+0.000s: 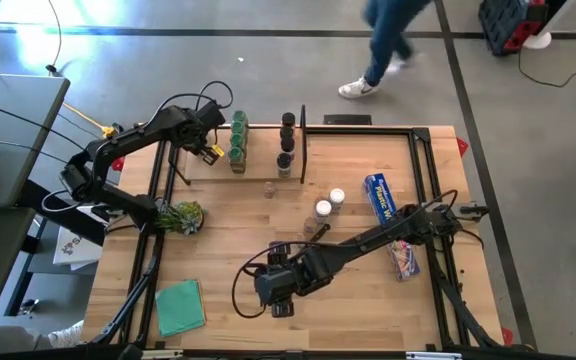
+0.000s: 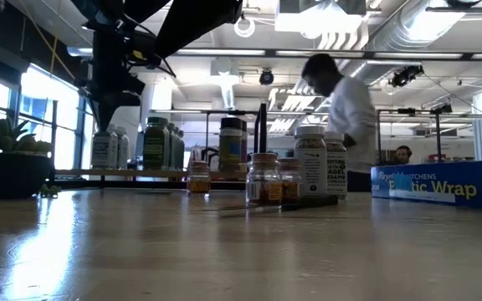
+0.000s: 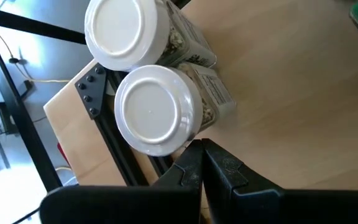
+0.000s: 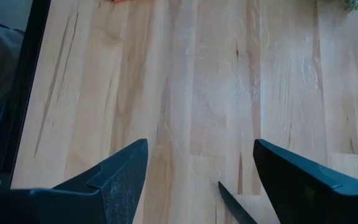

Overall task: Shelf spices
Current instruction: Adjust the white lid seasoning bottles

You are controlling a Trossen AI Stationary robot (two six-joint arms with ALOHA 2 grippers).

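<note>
We take the shelf (image 1: 268,160) as our landmark, a pale plank at the far side of the table (image 1: 228,300) with a black rod (image 1: 302,145) at one end. On it we see spices (image 1: 238,140) standing in a row of green-capped jars, and dark-capped jars (image 1: 286,140) beside the rod. Our left gripper (image 1: 211,150) hangs over the shelf's left end, its fingers (image 3: 222,168) pressed together and holding nothing, just above two white-capped jars (image 3: 151,109). In front of the shelf, more white-capped jars (image 1: 328,203) stand loose on the table, with a blue wrap box (image 1: 380,197) to their right. Our right gripper (image 1: 276,292) sits well in front of the shelf, near the table's front edge, jaws spread wide and empty over bare wood. A green cloth (image 1: 180,305) lies near the front left corner.
</note>
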